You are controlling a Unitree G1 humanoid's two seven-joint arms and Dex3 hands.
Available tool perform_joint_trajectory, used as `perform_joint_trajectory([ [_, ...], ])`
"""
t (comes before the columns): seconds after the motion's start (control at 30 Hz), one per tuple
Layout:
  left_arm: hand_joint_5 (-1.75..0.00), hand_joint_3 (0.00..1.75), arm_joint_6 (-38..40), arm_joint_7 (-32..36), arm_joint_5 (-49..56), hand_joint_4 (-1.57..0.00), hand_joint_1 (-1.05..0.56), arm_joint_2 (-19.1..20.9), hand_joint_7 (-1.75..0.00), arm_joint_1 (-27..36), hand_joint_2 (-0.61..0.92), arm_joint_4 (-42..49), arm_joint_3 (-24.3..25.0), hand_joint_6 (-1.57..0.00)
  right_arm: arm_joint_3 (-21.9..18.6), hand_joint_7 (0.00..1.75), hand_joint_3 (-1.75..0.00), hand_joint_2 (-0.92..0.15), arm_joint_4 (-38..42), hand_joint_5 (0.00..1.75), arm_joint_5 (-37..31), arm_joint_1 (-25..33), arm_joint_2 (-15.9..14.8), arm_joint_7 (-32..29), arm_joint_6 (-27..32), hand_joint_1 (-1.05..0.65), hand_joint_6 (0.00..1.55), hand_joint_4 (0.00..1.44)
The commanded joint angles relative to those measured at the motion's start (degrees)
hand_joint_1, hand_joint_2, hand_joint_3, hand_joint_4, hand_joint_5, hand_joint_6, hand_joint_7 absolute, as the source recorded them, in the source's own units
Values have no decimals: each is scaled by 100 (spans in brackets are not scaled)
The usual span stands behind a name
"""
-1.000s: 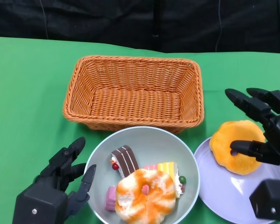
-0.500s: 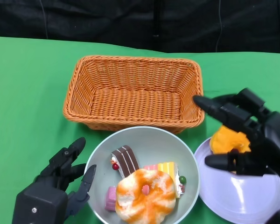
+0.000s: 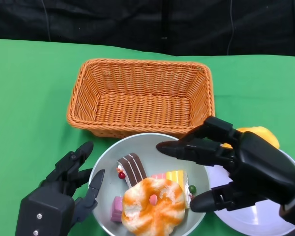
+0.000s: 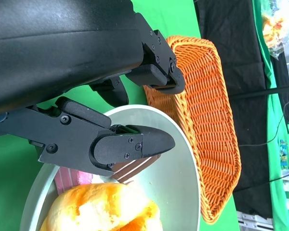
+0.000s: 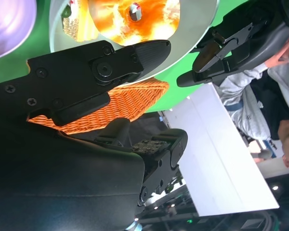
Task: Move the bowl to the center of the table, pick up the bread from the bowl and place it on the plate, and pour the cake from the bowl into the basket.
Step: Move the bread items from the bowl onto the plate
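Note:
A grey bowl (image 3: pixel 137 143) sits at the table's near middle. It holds a glazed ring-shaped bread (image 3: pixel 153 206), a chocolate cake slice (image 3: pixel 132 168), a rainbow slice (image 3: pixel 175 177) and a pink piece (image 3: pixel 117 208). My right hand (image 3: pixel 241 167) hovers above the bowl's right rim, fingers spread and holding nothing. My left hand (image 3: pixel 64 196) stays open above the cloth just left of the bowl. An orange bread (image 3: pixel 259 133) lies on the lavender plate (image 3: pixel 253 220), partly hidden behind my right hand. The wicker basket (image 3: pixel 142 96) stands behind the bowl, with nothing in it.
Green cloth covers the table, with a black curtain behind it. The basket's near wall almost touches the bowl's far rim. In the right wrist view a person (image 5: pixel 279 96) sits beside a white board (image 5: pixel 221 159).
My right hand has swung left from over the plate and its orange bread to above the bowl's right side. The orange bread stays on the plate. My left hand has barely moved.

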Motion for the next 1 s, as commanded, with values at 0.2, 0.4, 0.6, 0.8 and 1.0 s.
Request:
perform_joint_trajectory([
  [0.2,-85,49,12,60,67,-23,-55,14,-1,-39,92,26,-7,-49,116,25,0,-85,74,95,-184,-156,43,217,-61,-42,42,13],
  [0.4,-86,49,34,93,57,-24,-55,-41,0,-86,92,53,-16,-49,459,23,-1,-87,444,91,-805,-591,-150,527,-178,-45,38,10],
  [0.6,-87,49,4,102,65,-24,-55,-93,0,-73,92,40,-11,-49,597,20,0,-87,926,84,-1260,-835,-158,369,-454,-47,42,16],
  [0.8,-88,49,3,117,83,-23,-54,-129,-1,-49,92,-2,-25,-49,697,16,0,-88,1337,77,-1465,-993,-129,214,-665,-47,44,18],
  [1.0,-88,50,7,152,110,-22,-53,-152,0,-41,92,-17,-35,-48,827,14,0,-88,1657,75,-1576,-1062,-82,71,-852,-46,45,19],
])
